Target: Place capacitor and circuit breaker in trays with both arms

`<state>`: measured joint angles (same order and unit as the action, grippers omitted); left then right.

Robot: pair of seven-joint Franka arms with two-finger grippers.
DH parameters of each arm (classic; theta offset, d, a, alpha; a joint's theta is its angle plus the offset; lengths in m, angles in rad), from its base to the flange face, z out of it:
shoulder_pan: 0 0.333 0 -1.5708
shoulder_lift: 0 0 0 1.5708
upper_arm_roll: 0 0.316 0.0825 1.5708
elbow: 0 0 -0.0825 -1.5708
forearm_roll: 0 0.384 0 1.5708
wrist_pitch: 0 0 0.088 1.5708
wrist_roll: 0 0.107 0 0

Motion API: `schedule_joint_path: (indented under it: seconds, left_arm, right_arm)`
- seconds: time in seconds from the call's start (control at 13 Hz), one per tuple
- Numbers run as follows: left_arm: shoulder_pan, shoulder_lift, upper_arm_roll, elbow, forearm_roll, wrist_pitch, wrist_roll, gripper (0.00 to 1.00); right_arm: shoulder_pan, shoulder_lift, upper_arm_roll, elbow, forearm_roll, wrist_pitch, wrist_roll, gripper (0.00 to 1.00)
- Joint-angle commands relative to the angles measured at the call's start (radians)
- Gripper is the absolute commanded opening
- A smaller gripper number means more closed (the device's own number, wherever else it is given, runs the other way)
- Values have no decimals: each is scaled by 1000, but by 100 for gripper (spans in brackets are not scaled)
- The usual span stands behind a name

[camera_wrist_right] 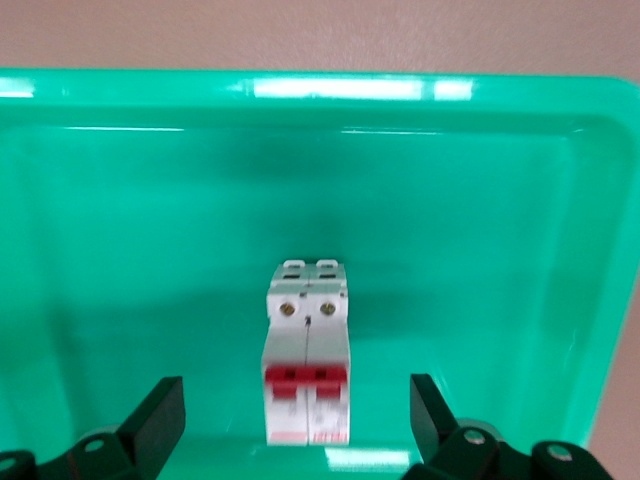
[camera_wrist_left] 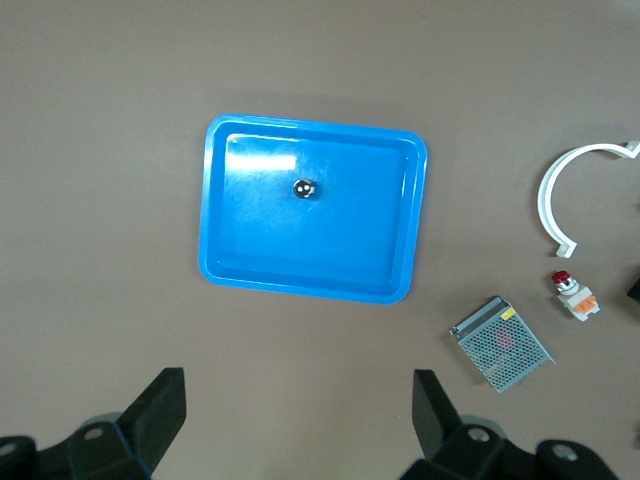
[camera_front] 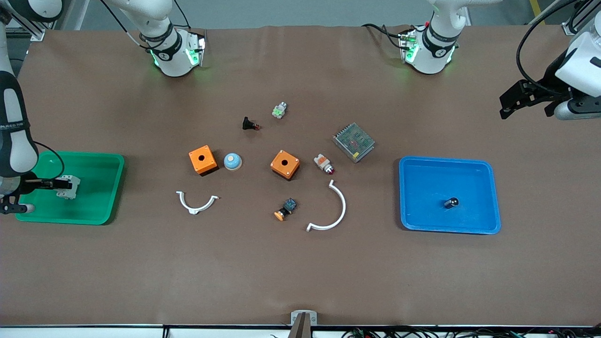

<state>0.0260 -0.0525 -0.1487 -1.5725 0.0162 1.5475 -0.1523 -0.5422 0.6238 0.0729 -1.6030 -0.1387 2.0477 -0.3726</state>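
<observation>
The capacitor (camera_front: 450,203) lies in the blue tray (camera_front: 488,197), the breaker (camera_wrist_right: 307,355) in the green tray (camera_wrist_right: 560,200) — both look delivered; the left tool (camera_wrist_left: 300,420) hangs spread high over the desk (camera_front: 300,272) by the blue tray, while the right tool (camera_wrist_right: 297,425) is spread around the breaker, not pinching it.

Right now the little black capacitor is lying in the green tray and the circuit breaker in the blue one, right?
They are swapped. The front view shows the capacitor in the blue tray, and the circuit breaker in the green tray.
</observation>
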Motion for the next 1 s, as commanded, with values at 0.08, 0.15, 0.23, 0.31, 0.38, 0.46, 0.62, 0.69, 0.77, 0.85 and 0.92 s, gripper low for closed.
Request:
schedule_joint_path:
  seconds: [0.08, 0.15, 0.23, 0.31, 0.38, 0.46, 0.62, 0.69, 0.77, 0.85, 0.92]
  left_arm:
    - [-1, -12, 9, -6, -18, -12, 11, 100]
    - [-1, -13, 9, -6, -18, -12, 10, 100]
    - [0, -13, 9, -6, -18, -12, 10, 100]
    - [-1, -15, 8, -7, -18, -15, 7, 100]
    - [-1, -15, 8, -6, -18, -21, 5, 100]
    - [-1, -15, 8, -6, -18, -21, 5, 100]
    - [-1, -15, 8, -6, -18, -21, 5, 100]
    - [-1, -15, 8, -7, -18, -21, 5, 100]
    - [-1, -15, 8, -7, -18, -23, 5, 100]
    - [-1, -17, 8, -7, -18, -23, 5, 100]
    - [-1, -17, 8, -4, -18, -23, 5, 100]
  right_arm:
    - [8, -140, 21, -23, -4, -76, 11, 99]
    - [22, -179, 19, -23, -4, -96, 17, 99]
    - [34, -217, 19, -23, -4, -136, 36, 99]
    - [54, -261, 21, -25, -4, -189, 62, 99]
    - [82, -306, 19, -25, -4, -252, 102, 99]
    - [111, -352, 19, -25, -4, -315, 147, 99]
    - [172, -430, 21, -25, -4, -413, 204, 99]
    - [201, -461, 22, -25, -2, -449, 234, 99]
    - [240, -493, 22, -25, 28, -487, 269, 99]
    - [255, -512, 21, -25, 63, -513, 283, 99]
    - [270, -525, 22, -25, 91, -536, 290, 99]
